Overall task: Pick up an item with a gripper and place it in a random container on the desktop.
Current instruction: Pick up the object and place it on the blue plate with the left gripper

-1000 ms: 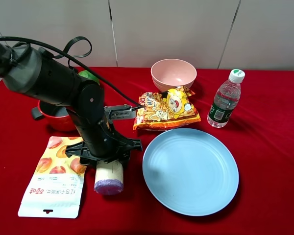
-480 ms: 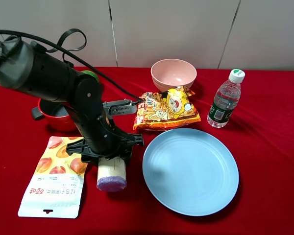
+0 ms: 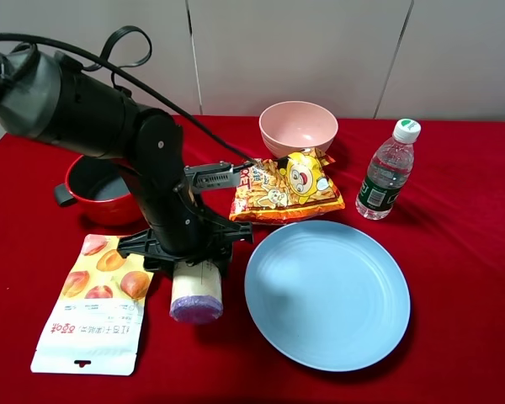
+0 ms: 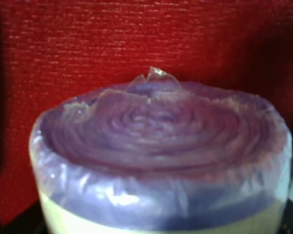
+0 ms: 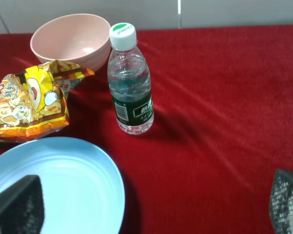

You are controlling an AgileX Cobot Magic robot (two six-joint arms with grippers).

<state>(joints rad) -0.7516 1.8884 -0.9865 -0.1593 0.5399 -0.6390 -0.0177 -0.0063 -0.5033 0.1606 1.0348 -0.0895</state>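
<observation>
The roll of pale purple bags (image 3: 195, 292) with its cream label sits in my left gripper (image 3: 191, 263), which is shut on it from above, just left of the light blue plate (image 3: 326, 293). Its purple end faces the camera. In the left wrist view the roll (image 4: 161, 156) fills the picture over the red cloth. Whether it touches the cloth I cannot tell. My right gripper (image 5: 151, 212) is open and empty, its fingertips (image 5: 17, 204) at the frame's lower corners, the left one over the plate, the right one over bare red cloth. It does not show in the exterior view.
A peach-printed pouch (image 3: 97, 307) lies left of the roll. A red pot (image 3: 97, 189) stands behind the left arm. An orange-yellow chip bag (image 3: 286, 189), a pink bowl (image 3: 298, 126) and a water bottle (image 3: 388, 171) stand behind the plate.
My left arm has shifted right with the roll, closer to the plate. The pot is more uncovered. Nothing else has moved.
</observation>
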